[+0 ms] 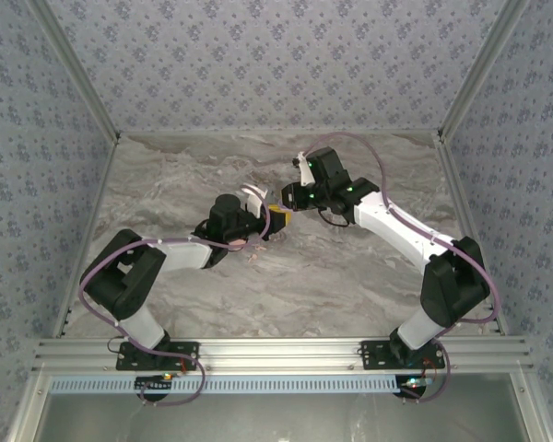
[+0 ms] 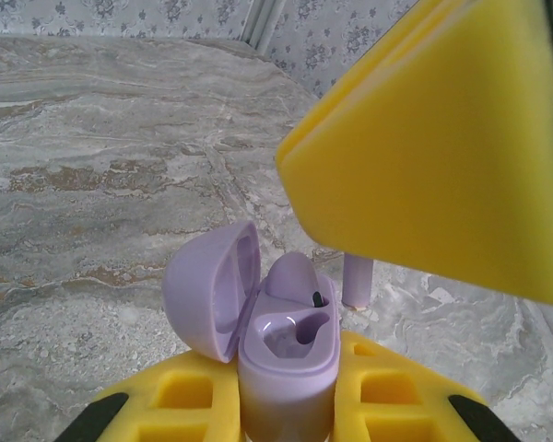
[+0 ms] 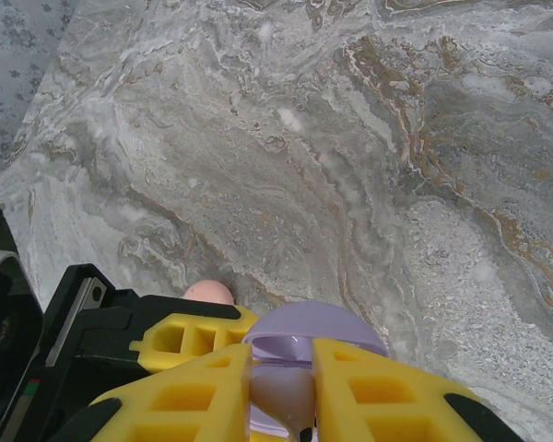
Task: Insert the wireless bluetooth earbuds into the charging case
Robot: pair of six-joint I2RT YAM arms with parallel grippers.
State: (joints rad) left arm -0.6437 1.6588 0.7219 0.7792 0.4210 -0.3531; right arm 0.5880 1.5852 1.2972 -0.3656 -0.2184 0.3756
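My left gripper [image 2: 288, 410] is shut on the lavender charging case [image 2: 286, 364], holding it upright with its lid [image 2: 207, 290] swung open to the left. One lavender earbud [image 2: 293, 274] sits in the case's far slot; the near slot is bare. My right gripper [image 3: 284, 391] is shut on a pale lavender earbud [image 3: 284, 398] just above and behind the case. Its yellow finger [image 2: 442, 138] hangs over the case, and the earbud's stem [image 2: 358, 281] points down beside the rim. In the top view both grippers [image 1: 278, 217] meet mid-table.
A pink rounded thing [image 3: 207, 293] lies on the marble table [image 3: 369, 138] behind the left gripper's finger [image 3: 189, 336]. Small pinkish bits [image 1: 255, 258] lie near the left arm. Patterned walls [image 1: 276, 55] enclose the table on three sides.
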